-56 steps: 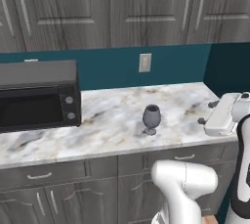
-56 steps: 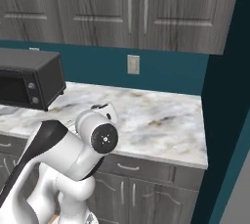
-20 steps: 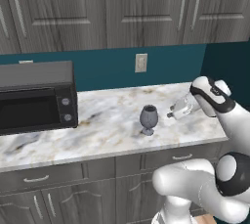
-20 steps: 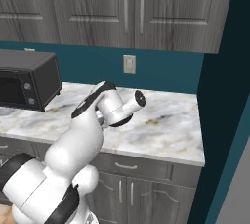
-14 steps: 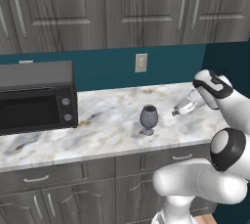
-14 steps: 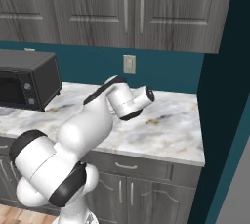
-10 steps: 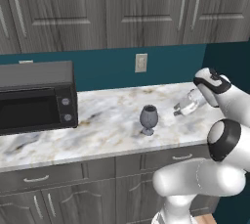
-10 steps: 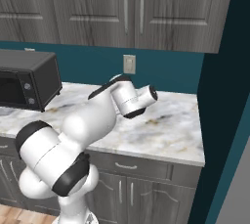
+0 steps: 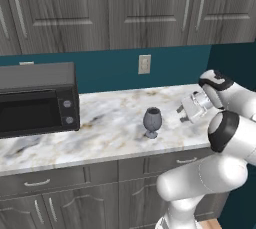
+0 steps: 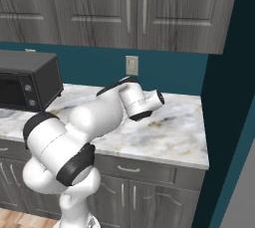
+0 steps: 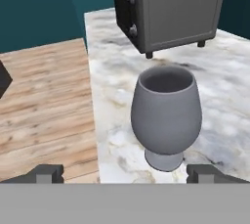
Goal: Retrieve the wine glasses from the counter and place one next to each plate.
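- The long white-grey marble counter with beige veins point(image 9: 105, 138) runs across the middle of the left base view, over dark grey wood-grain cabinets with metal bar handles point(image 9: 75, 193); its right end shows at centre right of the right base view.
- A black boxy microwave oven point(image 9: 37, 98) stands on the counter at the left of the left base view, and at the upper middle of the hand view.
- The white arm with dark joints point(image 9: 220, 153) fills the lower right of the left base view. A few seconds ago it was folded with its hand over the counter's front; since then it has swung its hand in over the marble to face the glass.
- The one small smoky grey-blue stemmed wine glass point(image 9: 152, 122) stands upright on the counter at mid frame, where it stood before, untouched.
- The two-finger gripper point(image 9: 186, 114) sits just right of the glass, apart from it. In the hand view its tips are spread wide, one at each lower corner, with the glass bowl point(image 11: 166, 115) right of the middle between them.
- My reading: the reach is not yet lined up for the first pick; a shift to centre the glass, a straight advance and a close remain.
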